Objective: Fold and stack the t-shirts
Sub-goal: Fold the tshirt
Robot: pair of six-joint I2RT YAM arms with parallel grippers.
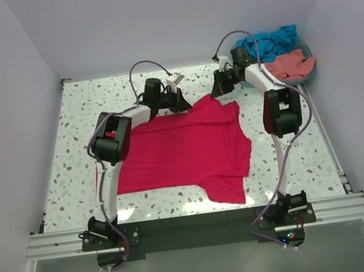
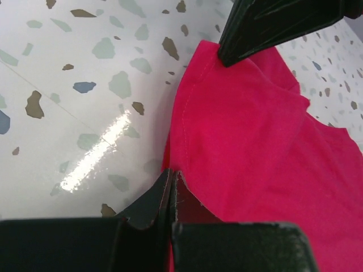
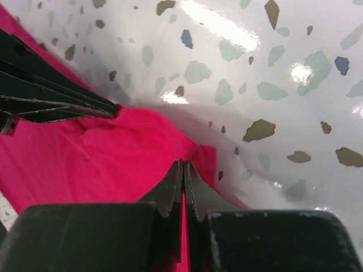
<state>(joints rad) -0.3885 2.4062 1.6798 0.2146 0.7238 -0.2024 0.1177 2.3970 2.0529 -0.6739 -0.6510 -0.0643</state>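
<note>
The left gripper and right gripper were each clamped shut on the far edge of the pink shirt.
The shirt lay flat mid-worktop, its long axis running left to right with the sleeves at the right end, and it spread from both grippers back toward the arm bases. The left gripper held the edge by the underarm and the right one held the far sleeve just beside it, so neither arm was nearer. The fold likely called for drawing that edge nearward in step. At far right, well apart, a basket held the teal shirt and coral shirt; nothing blocked the way.
</note>
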